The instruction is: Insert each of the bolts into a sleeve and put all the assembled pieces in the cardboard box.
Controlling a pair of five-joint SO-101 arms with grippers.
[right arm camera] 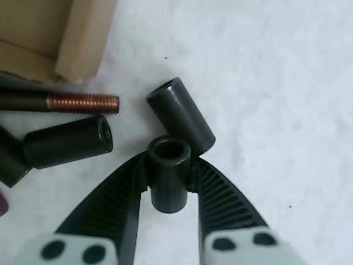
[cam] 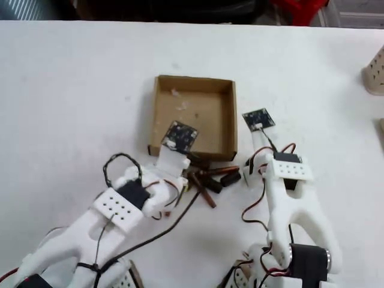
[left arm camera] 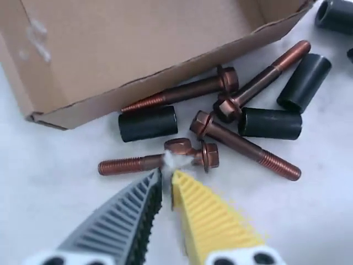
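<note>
Right tool (right arm camera: 168, 164) grips black tubular sleeve (right arm camera: 168, 190); left tool (left arm camera: 166, 175) nearly closed at coppery bolt (left arm camera: 127, 164).

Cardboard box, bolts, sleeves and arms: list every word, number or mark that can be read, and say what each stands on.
No text can be read.
cardboard box: plain brown with pale scuffs, no print.
bolts: bare copper-coloured metal, no legible stamp.
sleeves: plain black, like the sleeve held in the right gripper.
circuit boards on the wrists: any marking is too small to read.
</note>
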